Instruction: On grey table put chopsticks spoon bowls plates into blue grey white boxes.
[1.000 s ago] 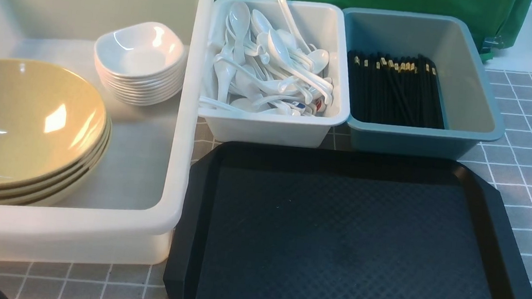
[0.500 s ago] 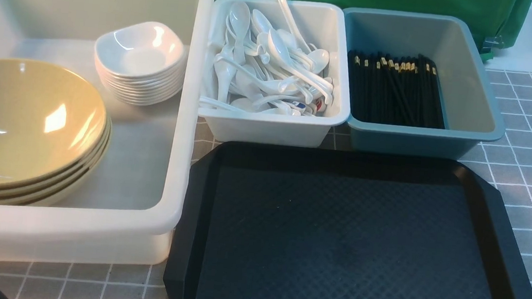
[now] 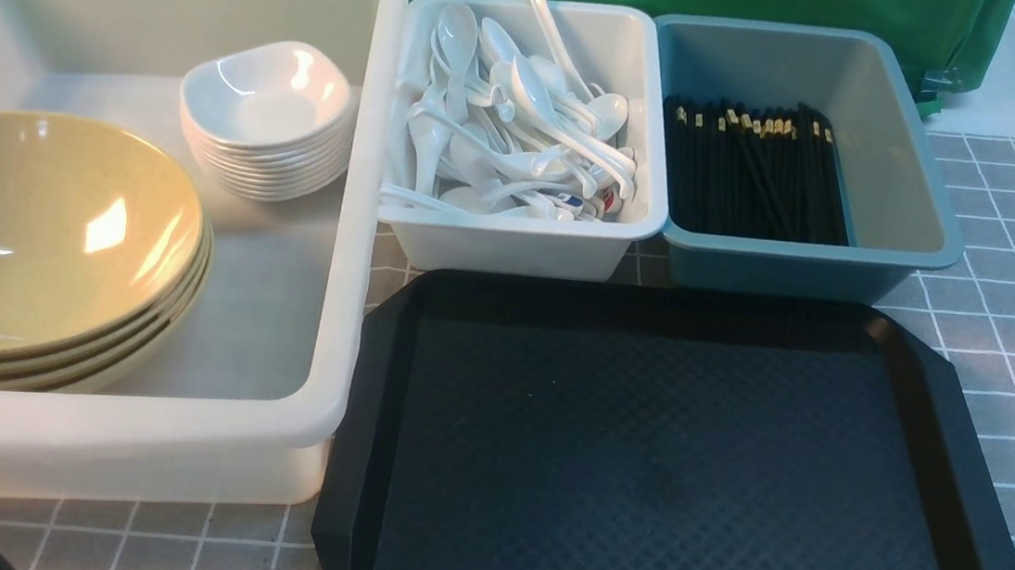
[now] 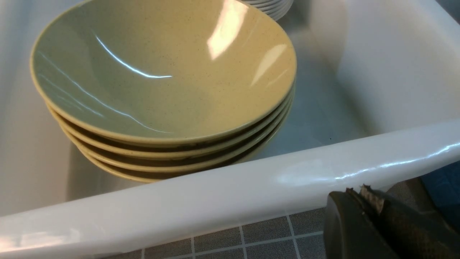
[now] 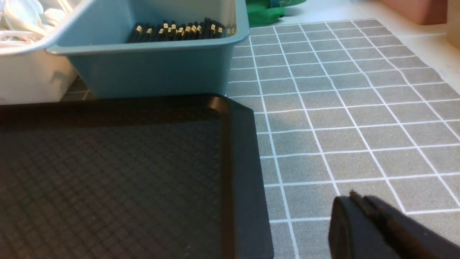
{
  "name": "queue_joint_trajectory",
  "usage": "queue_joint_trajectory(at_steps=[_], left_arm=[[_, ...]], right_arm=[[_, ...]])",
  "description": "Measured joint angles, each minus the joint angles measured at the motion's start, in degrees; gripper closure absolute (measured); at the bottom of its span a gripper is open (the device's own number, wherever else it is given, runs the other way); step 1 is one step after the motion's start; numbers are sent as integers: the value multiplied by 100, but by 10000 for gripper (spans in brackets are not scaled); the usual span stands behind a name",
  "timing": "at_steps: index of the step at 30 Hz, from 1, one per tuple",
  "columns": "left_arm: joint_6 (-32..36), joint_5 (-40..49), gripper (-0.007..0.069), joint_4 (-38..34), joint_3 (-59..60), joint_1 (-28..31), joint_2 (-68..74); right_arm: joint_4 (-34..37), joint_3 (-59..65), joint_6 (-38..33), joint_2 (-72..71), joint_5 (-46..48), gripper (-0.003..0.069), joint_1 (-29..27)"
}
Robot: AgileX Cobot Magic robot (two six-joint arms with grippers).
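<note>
While you look across the grey gridded surface (image 3: 1011, 278), you find nothing loose to collect: the flat black textured tray (image 3: 667, 468) in front of you carries nothing that shows. The glossy olive-yellow round bowls (image 3: 45, 250) sit stacked in the very large translucent white tub (image 3: 356, 215), with the pile of small glossy white rounded-square plates (image 3: 267, 118) just behind them in the same tub. The glossy white soup spoons (image 3: 513, 127) lie heaped in the smaller opaque white rectangular bin (image 3: 521, 244), and the long thin black chopsticks (image 3: 751, 173) with gold bands lie side by side in the blue-grey plastic bin (image 3: 779, 269) next to it.

Your left fingers (image 4: 363, 194) are clenched and grasp nothing; they sit well above the surface, just outside the tub's near rim, beside the bowl stack. Your right fingers (image 5: 354, 201) are likewise pressed together and bare, low over the grid just to the right of the tray's edge.

By my judgement the sorting is at or near its end, with every kind of ware already in its box. Your next move calls for little: check that no piece lies out of sight beyond the views, then draw both arms clear without knocking the tub rim or the tray.
</note>
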Motion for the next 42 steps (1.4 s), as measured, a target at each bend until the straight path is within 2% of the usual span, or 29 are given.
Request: queue_joint_trajectory(at_steps=[5,9,11,12,13,14,15,17,21,25,28,42], left_arm=[[0,-93,636,6,124,-132,-137],[0,-661,636,1,613,-270,-424],[0,-1770,636,53,1222,-262,-714],[0,-1864,636,67,1271,-258,-737],[0,-2618,636,117,1678,-207,-921],[0,-2713,636,117,1782,-194,-944],[-59,-3458,636,201,2186,-121,-1152],[-304,-4028,636,362,2692,1,-1433],[-881,-3912,636,593,2974,91,-1804],[-1177,-3155,636,643,2979,126,-1850],[-1182,-2866,636,644,2979,132,-1850],[-1162,-2859,636,649,2979,132,-1860]], right_arm=[[0,0,0,0,0,614,0],[0,0,0,0,0,613,0],[0,0,0,0,0,608,0],[0,0,0,0,0,608,0],[0,0,0,0,0,605,0],[0,0,0,0,0,605,0],[0,0,0,0,0,601,0],[0,0,0,0,0,600,0],[0,0,0,0,0,599,0],[0,0,0,0,0,596,0],[0,0,0,0,0,592,0],[0,0,0,0,0,578,0]])
